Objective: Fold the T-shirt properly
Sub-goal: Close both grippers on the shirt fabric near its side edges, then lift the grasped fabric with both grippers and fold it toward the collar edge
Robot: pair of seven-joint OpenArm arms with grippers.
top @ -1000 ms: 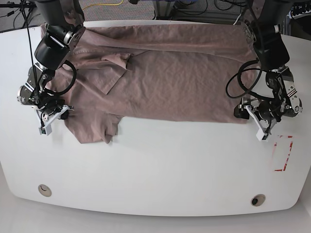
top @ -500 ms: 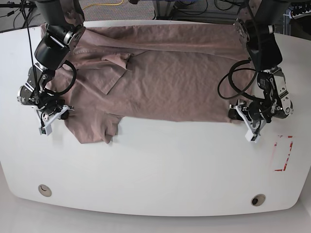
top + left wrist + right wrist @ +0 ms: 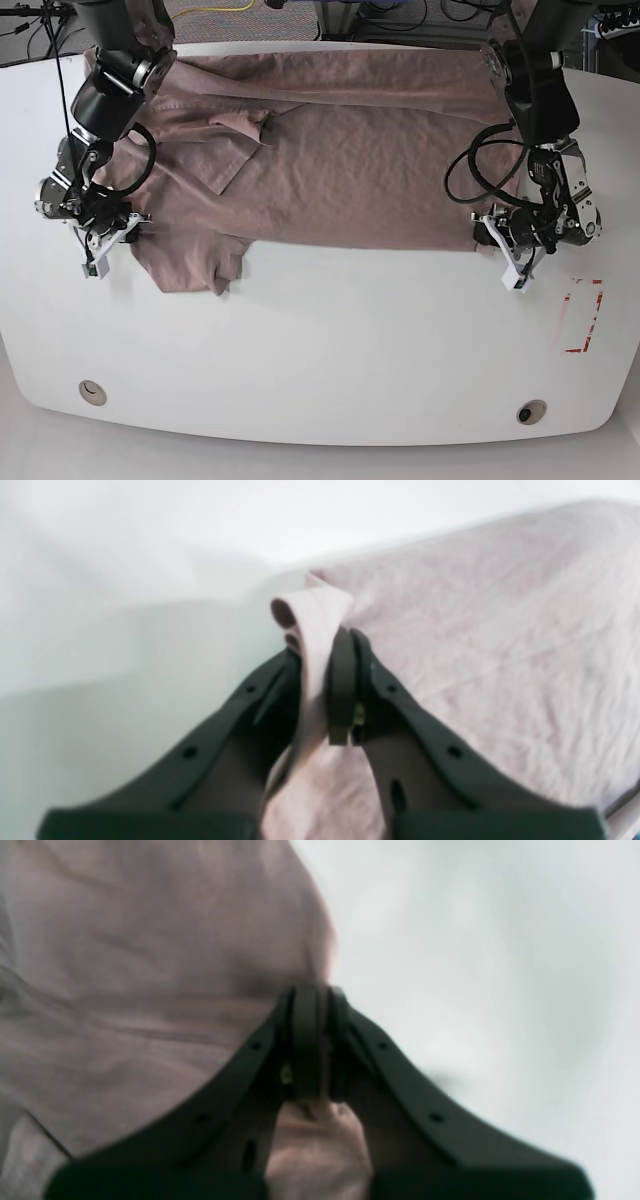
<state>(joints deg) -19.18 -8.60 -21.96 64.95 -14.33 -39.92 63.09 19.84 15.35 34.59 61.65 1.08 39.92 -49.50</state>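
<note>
Left gripper (image 3: 320, 680) and right gripper (image 3: 312, 1040) both clamp the wrinkled mauve-tan cotton T-shirt (image 3: 350, 170).
Corners pinched; next, I'd judge, lift together and fold.

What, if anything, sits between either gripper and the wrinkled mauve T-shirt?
Nothing visible. The left gripper is pinching a corner of the mauve cotton T-shirt, and the right gripper is clamped on its edge.

Both wrist views blurred; T-shirt (image 3: 340, 160) top edge apparently cut off behind arms.
</note>
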